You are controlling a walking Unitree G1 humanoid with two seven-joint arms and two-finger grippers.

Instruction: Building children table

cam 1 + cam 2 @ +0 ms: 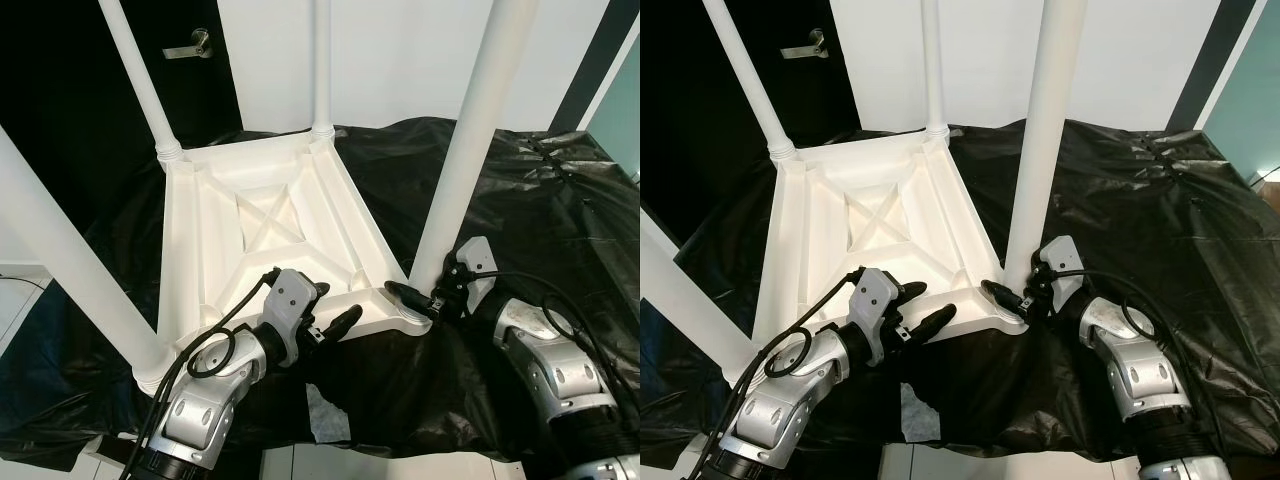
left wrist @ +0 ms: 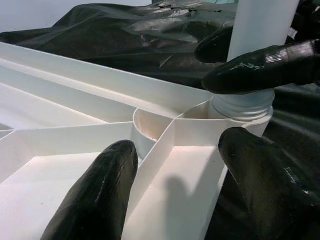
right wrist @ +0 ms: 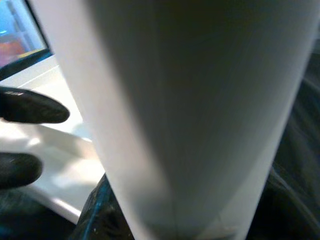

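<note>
- White table point(image 1: 270, 215) lies upside down on black sheeting point(image 1: 560, 220), legs up.
- Left gripper point(image 1: 340, 322) — fingers spread, empty — at its near edge.
- Right gripper point(image 1: 420, 298) pinches near-right leg point(image 1: 462, 150) at its base.

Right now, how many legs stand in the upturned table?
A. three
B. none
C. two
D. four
D: the table lies upside down on the black sheet with a white leg rising from each corner; the right gripper is at the base of the near right leg.
</note>
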